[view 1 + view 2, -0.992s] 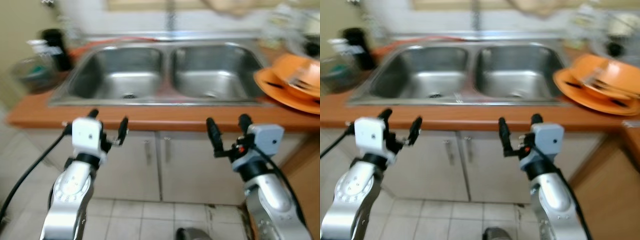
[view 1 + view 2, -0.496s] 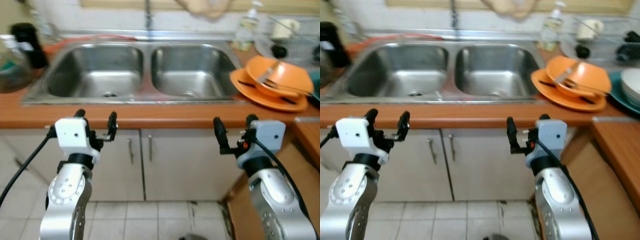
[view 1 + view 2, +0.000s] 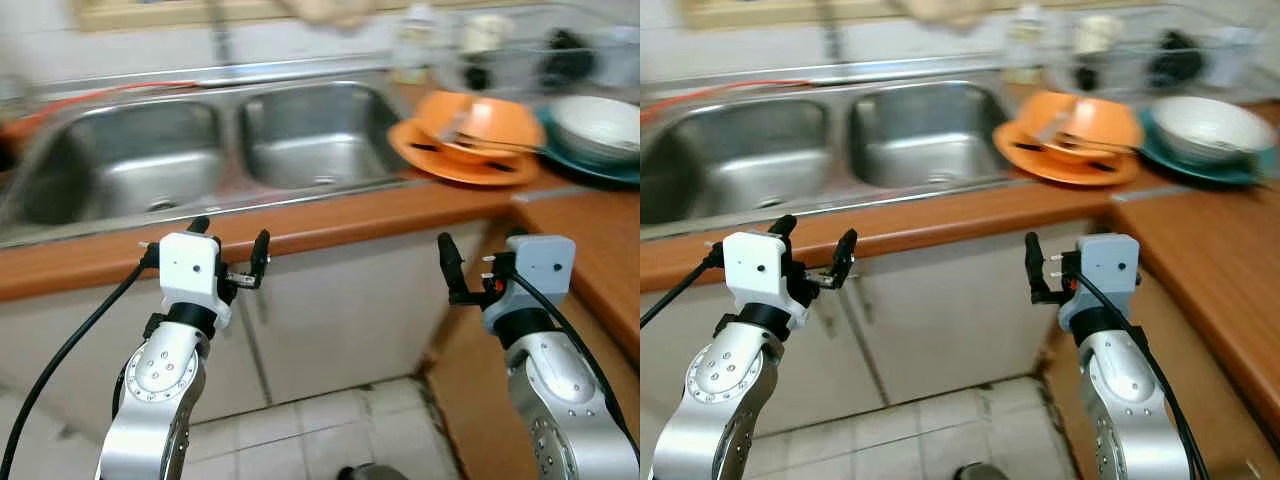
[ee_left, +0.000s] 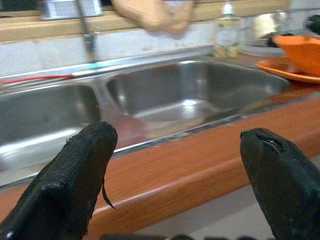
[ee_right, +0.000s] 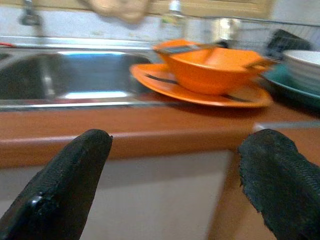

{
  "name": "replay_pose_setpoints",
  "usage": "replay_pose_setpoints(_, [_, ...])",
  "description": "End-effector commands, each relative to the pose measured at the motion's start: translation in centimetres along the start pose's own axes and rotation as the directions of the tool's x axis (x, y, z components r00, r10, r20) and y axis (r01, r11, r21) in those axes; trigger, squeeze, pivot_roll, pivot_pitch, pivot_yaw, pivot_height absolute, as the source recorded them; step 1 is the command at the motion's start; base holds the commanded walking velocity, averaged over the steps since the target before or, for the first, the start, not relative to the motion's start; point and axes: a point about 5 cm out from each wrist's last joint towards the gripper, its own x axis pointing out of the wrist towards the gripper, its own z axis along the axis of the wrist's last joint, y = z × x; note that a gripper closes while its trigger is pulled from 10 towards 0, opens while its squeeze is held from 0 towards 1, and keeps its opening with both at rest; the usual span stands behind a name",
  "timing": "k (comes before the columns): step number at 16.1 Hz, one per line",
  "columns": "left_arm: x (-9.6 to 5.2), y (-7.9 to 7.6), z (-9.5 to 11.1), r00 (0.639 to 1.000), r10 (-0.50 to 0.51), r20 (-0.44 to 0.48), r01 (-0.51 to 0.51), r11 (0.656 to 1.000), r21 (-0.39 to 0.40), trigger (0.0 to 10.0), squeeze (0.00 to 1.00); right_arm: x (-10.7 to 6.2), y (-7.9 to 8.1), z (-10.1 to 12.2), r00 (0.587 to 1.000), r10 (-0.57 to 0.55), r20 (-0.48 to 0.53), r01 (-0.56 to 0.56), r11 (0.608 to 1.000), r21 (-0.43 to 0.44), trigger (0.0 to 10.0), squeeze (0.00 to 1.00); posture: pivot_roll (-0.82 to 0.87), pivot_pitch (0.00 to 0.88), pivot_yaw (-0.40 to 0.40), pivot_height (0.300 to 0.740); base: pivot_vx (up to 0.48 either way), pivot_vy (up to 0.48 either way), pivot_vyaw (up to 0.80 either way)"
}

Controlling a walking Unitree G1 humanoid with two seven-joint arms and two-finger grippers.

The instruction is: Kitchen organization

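Observation:
A double steel sink (image 3: pixel 300 130) is set in an orange-brown counter (image 3: pixel 380 208). To its right an orange bowl (image 3: pixel 482 118) holding utensils rests on an orange plate (image 3: pixel 432 163). Further right a white bowl (image 3: pixel 600 118) sits on a teal plate (image 3: pixel 585 172). My left gripper (image 3: pixel 230 235) is open and holds nothing, level with the counter's front edge below the sink. My right gripper (image 3: pixel 478 248) is open too, in front of the counter near the orange plate. The right wrist view faces the orange bowl (image 5: pixel 212 67) between its fingers (image 5: pixel 65 185).
A dish rack (image 3: pixel 545 45) and a soap bottle (image 4: pixel 227 27) stand at the back. A faucet (image 4: pixel 85 25) rises behind the sink. A pale blurred shape (image 4: pixel 155 12) hangs above it. The counter turns toward me at the right (image 3: pixel 1210 260). Cabinet doors and tiled floor (image 3: pixel 330 430) lie below.
The camera has swung to the right, so the sink slid left and the white bowl and side counter came into view. Both grippers stay open at the same height.

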Motion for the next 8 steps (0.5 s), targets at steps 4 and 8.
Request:
replay_pose_setpoints(4, [0.1, 0.8, 0.3, 0.999, 0.048, -0.022, -0.048, 0.999, 0.016, 10.0, 0.00, 0.7, 1.0, 0.6, 0.999, 0.045, 0.022, -0.045, 0.999, 0.015, 10.0, 1.00, -0.08, 0.000, 0.028, 0.740, 0.000, 0.000, -0.77])
replay_pose_setpoints(8, [0.0, 1.4, 0.6, 0.993, 0.118, 0.004, -0.118, 0.993, -0.007, 10.0, 0.00, 0.8, 1.9, -0.4, 0.989, 0.115, -0.094, -0.122, 0.991, -0.063, 10.0, 1.00, -0.09, 0.000, 0.010, 0.740, 0.000, 0.000, -0.30])
